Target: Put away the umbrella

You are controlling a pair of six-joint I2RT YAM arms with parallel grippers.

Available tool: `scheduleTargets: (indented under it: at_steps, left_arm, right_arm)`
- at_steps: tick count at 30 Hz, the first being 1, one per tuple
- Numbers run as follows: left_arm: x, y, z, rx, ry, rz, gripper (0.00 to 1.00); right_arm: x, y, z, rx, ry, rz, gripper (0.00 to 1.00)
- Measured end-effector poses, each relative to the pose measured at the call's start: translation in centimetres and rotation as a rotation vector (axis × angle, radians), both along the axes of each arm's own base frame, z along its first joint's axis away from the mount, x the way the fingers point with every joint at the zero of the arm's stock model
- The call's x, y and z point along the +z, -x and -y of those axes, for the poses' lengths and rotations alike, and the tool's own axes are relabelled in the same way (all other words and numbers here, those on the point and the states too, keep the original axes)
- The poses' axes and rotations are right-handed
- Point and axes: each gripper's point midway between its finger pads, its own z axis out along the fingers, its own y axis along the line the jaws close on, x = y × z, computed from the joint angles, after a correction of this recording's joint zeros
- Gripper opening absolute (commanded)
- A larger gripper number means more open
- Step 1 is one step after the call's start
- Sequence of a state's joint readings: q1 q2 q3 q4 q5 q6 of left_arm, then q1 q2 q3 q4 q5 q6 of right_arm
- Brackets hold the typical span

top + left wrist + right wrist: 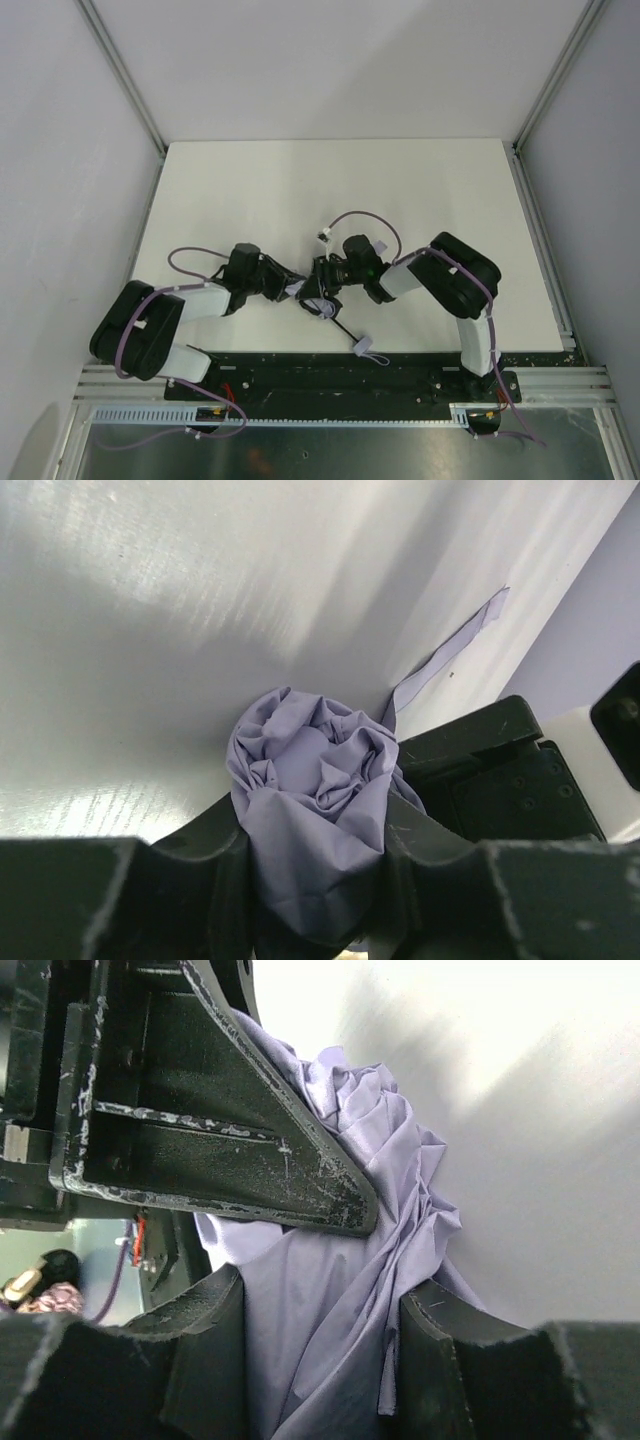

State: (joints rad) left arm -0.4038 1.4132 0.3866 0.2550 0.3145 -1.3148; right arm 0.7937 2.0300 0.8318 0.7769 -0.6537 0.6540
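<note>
Fingers (pixel 195 870): left gripper (pixel 315 840) was clamped on umbrella (pixel 310 765), right gripper was opening around it. Step, judged: bundling canopy. Next you likely needed strap (pixel 450 655) wrapped, grip kept.

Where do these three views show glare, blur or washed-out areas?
Top external: even light, sharp, no glare on the table. Left wrist: bright glare streaks on the table; the umbrella fabric is sharp. Right wrist: the table washes out white at upper right.
</note>
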Motion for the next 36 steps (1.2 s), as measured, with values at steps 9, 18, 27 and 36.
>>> scheduleTargets:
  at_steps: [9, 18, 27, 36]
  left_arm:
    - [0.0, 1.2, 0.7, -0.047, 0.017, -0.001, 0.00]
    - [-0.5, 2.2, 0.5, -0.051, 0.004, -0.051, 0.00]
    - [-0.4, 2.4, 0.3, -0.049, -0.005, -0.056, 0.18]
    - [0.5, 1.8, 0.0, -0.031, -0.014, -0.009, 0.85]
  right_arm:
    - [0.6, 2.0, 0.6, -0.019, 0.326, 0.196, 0.80]
    - [-1.1, 2.9, 1.4, -0.082, 0.818, 0.520, 0.56]
    - [-1.0, 1.6, 2.2, -0.159, 0.907, 0.619, 0.00]
    - [-1.0, 0.6, 1.2, -0.086, 0.511, 0.335, 0.00]
